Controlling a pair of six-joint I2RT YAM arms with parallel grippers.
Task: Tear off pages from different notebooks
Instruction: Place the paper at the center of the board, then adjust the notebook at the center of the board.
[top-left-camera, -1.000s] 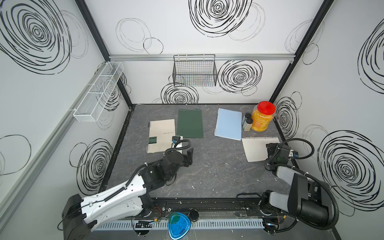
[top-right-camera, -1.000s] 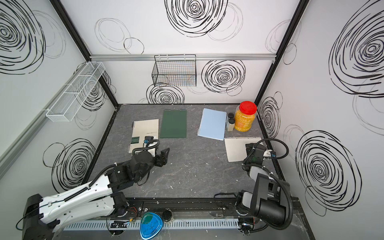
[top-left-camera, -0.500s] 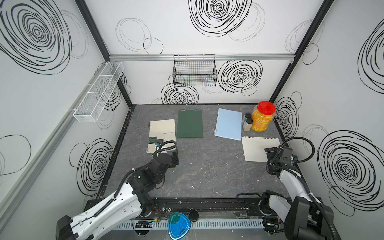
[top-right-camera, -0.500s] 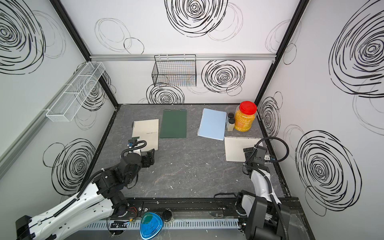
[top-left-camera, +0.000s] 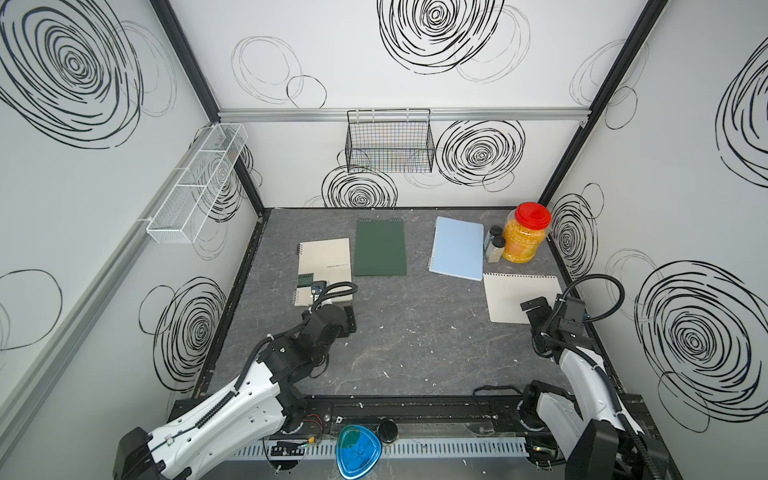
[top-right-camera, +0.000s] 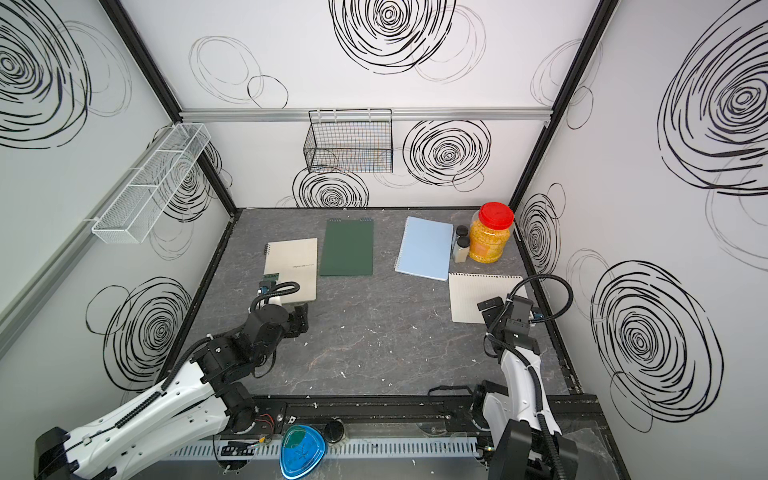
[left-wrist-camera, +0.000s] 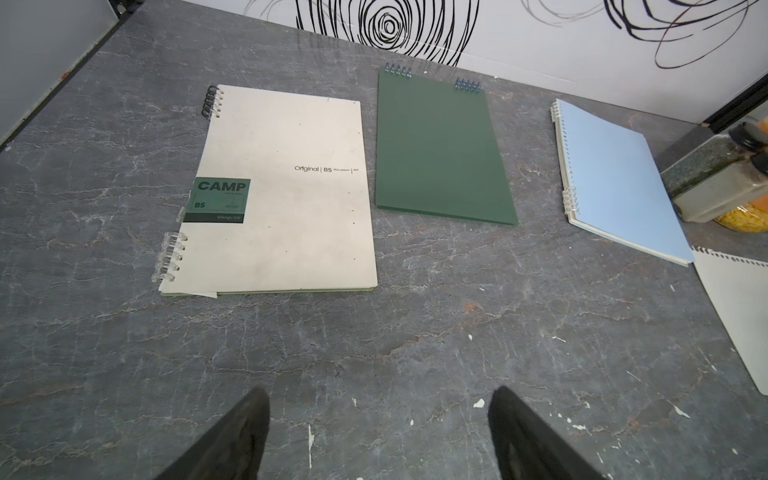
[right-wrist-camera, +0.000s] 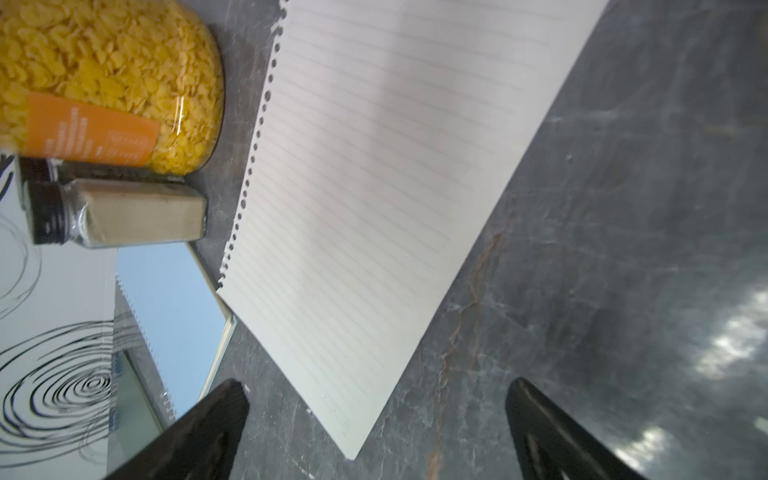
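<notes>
Three closed notebooks lie in a row at the back of the table: a cream one with a green label (top-left-camera: 328, 262) (left-wrist-camera: 286, 195), a dark green top-bound one (top-left-camera: 380, 248) (left-wrist-camera: 440, 149) and a light blue one (top-left-camera: 457, 249) (left-wrist-camera: 615, 183). One loose lined page (top-left-camera: 513, 295) (right-wrist-camera: 395, 166), with torn holes along one edge, lies flat at the right beside the blue notebook. My left gripper (top-left-camera: 347, 318) (left-wrist-camera: 380, 399) is open over bare table, just in front of the cream notebook. My right gripper (top-left-camera: 534, 307) (right-wrist-camera: 376, 388) is open and empty above the page's near corner.
A red-lidded jar of yellow flakes (top-left-camera: 525, 235) and two small spice bottles (top-left-camera: 494, 249) stand at the back right, close to the page. A wire basket (top-left-camera: 390, 141) hangs on the back wall and a mesh shelf (top-left-camera: 199, 183) on the left wall. Paper scraps dot the table.
My left gripper has drawn back leftward to the front of the cream notebook, its jaws spreading wider. The right arm has shifted its pose, its gripper staying open by the page's near edge.
</notes>
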